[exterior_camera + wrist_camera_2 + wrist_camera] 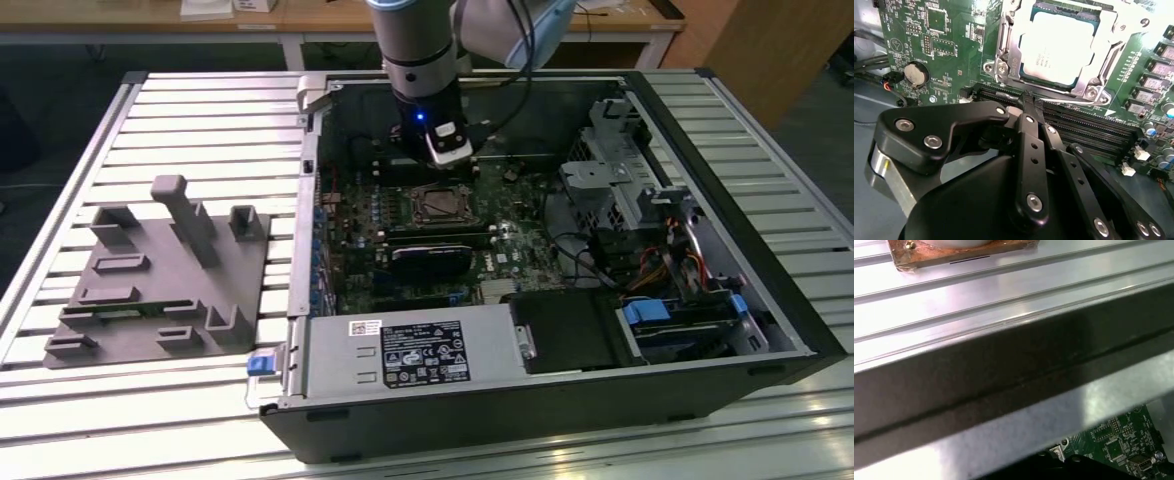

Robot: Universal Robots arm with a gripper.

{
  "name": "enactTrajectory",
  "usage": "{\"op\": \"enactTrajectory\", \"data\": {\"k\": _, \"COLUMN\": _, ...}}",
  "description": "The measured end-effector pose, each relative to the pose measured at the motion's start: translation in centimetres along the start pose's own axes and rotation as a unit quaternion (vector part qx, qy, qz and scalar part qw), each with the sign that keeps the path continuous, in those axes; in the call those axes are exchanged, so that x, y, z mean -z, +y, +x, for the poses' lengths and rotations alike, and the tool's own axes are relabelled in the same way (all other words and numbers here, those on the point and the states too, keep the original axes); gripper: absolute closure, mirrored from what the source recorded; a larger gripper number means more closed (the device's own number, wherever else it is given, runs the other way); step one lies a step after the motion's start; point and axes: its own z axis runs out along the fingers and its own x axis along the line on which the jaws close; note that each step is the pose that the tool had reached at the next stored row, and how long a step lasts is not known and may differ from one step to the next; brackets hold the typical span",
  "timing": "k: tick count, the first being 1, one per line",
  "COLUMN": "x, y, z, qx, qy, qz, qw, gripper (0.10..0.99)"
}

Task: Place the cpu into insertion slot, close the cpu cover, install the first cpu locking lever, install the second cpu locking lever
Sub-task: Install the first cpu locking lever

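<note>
In the second wrist view the cpu (1056, 45), with a pale metal top, lies flat in the insertion slot (438, 205) on the green board. The silvery cpu cover (1009, 37) lies down over its edges. Thin metal levers run along the frame's sides; I cannot tell whether they are hooked. My gripper (1029, 101) is shut with nothing between its black fingers (1030, 145). Its tips hang just off one side of the socket, over the long black memory slots (1089, 125). In the exterior view the gripper (443, 160) sits low inside the open computer case, just behind the socket.
The case (787, 330) lies open on a slatted metal table. A power supply (414, 352) fills its front and a drive cage (607, 185) stands on the exterior view's right. A grey fixture plate (160, 280) lies left of the case. A coin cell (916, 75) sits on the board.
</note>
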Motion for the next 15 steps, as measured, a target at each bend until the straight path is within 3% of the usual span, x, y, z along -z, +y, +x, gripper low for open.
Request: {"op": "enactTrajectory", "data": {"k": 15, "x": -0.47, "y": 0.01, "z": 0.03, "qx": -0.015, "qy": -0.0054, "qz": 0.0096, "qw": 0.9998, "gripper": 0.980}}
